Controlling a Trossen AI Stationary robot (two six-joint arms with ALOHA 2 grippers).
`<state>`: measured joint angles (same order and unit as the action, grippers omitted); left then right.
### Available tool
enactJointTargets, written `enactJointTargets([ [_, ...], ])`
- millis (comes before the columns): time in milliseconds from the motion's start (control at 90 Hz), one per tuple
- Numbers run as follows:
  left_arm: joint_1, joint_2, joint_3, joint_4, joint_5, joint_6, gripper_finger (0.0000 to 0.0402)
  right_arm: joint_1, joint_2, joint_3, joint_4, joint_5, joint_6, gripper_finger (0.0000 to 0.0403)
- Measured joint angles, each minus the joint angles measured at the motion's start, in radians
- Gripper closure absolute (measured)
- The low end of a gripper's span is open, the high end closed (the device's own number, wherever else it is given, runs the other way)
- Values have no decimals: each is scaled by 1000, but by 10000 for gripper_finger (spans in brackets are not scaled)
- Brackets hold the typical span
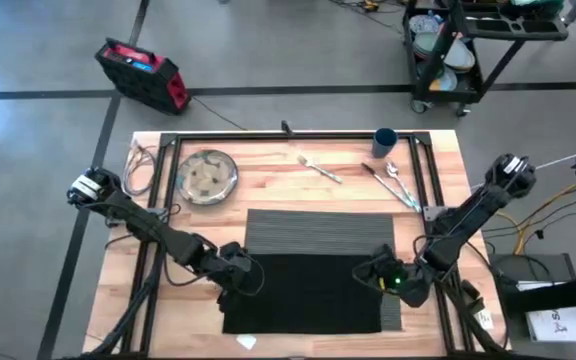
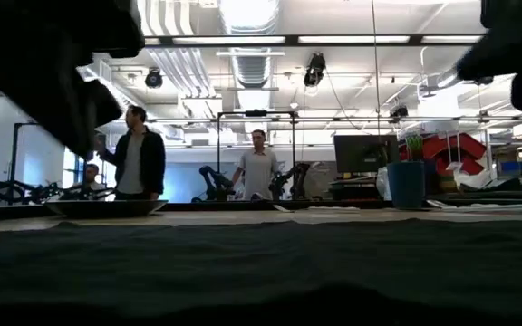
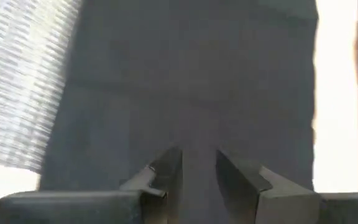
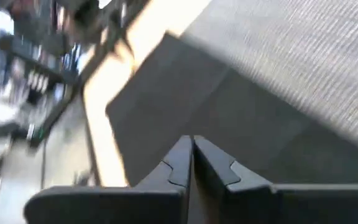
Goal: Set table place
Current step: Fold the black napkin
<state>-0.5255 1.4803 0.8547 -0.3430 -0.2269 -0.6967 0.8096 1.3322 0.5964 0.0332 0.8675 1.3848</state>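
Napkin [image 1: 303, 293] lies over the mat [image 1: 318, 232] at the counter's [image 1: 268, 180] near edge; left hand [image 1: 236, 272] slightly parted, right hand [image 1: 393, 280] shut and empty above it, apparently to spread it flat.

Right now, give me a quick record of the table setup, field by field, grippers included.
placemat: grey ribbed, middle of table
napkin: black cloth spread over placemat's near part
left gripper: at napkin's left edge, fingers slightly apart
right gripper: at napkin's right edge, shut and empty above the cloth
plate: far left, off the placemat
fork: far middle
other cutlery: far right
cup: blue, far edge
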Motion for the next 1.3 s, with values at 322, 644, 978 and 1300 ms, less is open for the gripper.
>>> enactJointTargets([
  [322, 81, 25, 0, 135, -488, -152, 324, -108, 44, 0, 2, 206, 79, 403],
  [644, 228, 106, 0, 449, -176, 22, 326, -237, 22, 0, 10, -166, -78, 403],
  [978, 271, 138, 0, 516, 460, 155, 326, -264, 18, 0, 2, -923, -249, 403],
  [1300, 275, 105, 0, 496, 171, -114, 326, -271, 18, 0, 18, -435, -127, 403],
])
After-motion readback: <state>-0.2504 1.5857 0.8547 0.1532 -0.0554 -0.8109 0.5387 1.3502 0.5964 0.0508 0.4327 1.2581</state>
